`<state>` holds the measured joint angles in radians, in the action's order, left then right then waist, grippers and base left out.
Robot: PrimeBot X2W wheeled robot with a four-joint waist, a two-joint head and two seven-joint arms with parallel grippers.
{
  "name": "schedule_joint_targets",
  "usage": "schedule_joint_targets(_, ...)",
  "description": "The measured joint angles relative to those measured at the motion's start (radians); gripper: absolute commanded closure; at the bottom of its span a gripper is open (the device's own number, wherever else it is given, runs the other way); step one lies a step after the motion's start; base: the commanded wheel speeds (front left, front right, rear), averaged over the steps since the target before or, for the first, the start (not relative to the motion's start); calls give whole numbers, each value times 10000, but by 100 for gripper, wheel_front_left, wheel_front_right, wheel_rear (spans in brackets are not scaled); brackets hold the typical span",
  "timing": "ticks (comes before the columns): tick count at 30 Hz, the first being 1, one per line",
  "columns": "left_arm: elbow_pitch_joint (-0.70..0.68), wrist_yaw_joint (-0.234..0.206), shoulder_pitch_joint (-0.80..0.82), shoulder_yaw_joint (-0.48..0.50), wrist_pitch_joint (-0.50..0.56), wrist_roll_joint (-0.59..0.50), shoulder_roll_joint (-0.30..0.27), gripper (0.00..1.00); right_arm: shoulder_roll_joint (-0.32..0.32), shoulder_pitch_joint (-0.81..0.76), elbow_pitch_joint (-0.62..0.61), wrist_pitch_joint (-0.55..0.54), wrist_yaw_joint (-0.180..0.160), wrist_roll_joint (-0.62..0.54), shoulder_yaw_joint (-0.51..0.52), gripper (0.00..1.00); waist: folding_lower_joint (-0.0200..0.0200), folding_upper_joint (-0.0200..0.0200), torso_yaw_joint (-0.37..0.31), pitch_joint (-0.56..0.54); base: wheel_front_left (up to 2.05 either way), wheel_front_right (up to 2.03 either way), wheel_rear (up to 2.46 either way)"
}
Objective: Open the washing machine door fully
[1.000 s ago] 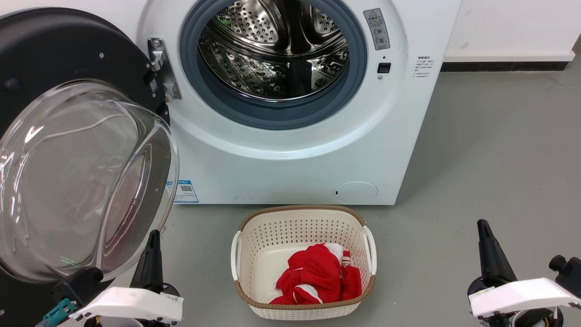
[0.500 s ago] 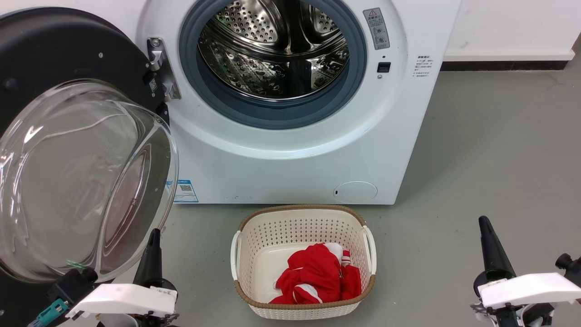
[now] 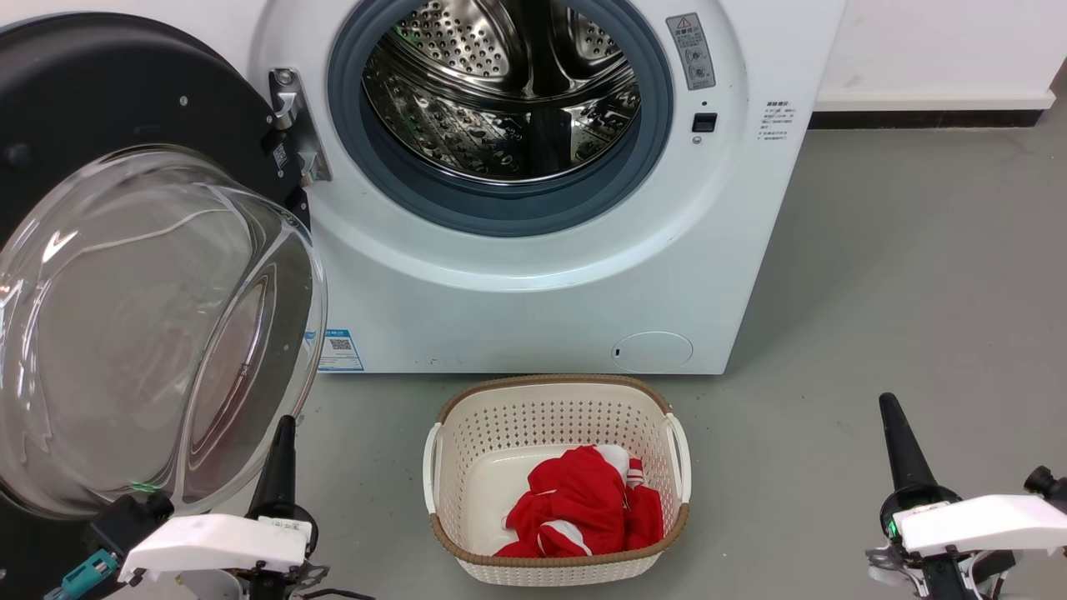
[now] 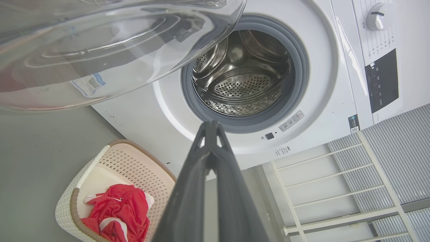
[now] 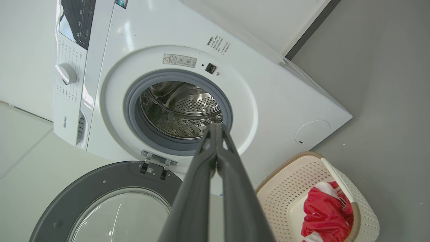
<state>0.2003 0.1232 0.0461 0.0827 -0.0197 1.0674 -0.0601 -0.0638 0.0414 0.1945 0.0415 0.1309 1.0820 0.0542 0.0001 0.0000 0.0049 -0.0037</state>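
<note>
The washing machine door (image 3: pixel 150 275) stands swung out at the left of the white machine (image 3: pixel 542 308), beside the bare drum (image 3: pixel 500 92). We see both jaws clenched tip to tip, empty: left gripper (image 4: pixel 211 127) near the door's glass bowl, right gripper (image 5: pixel 216 129) well apart. The wrist views reach the dial (image 5: pixel 66 73), above the head view's edge; the right one reads "Hisense".

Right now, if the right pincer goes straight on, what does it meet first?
The right pincer likely meets the grey rubber ring at its lower edge, or passes inside; depth unclear.
</note>
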Motion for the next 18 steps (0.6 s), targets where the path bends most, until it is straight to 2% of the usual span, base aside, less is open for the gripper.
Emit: schedule_joint_targets(18,157,13,205,121,449,1831,35,100,-4,195,153,-464,0,1854,125,100,0,0,-14,19,0,0,0)
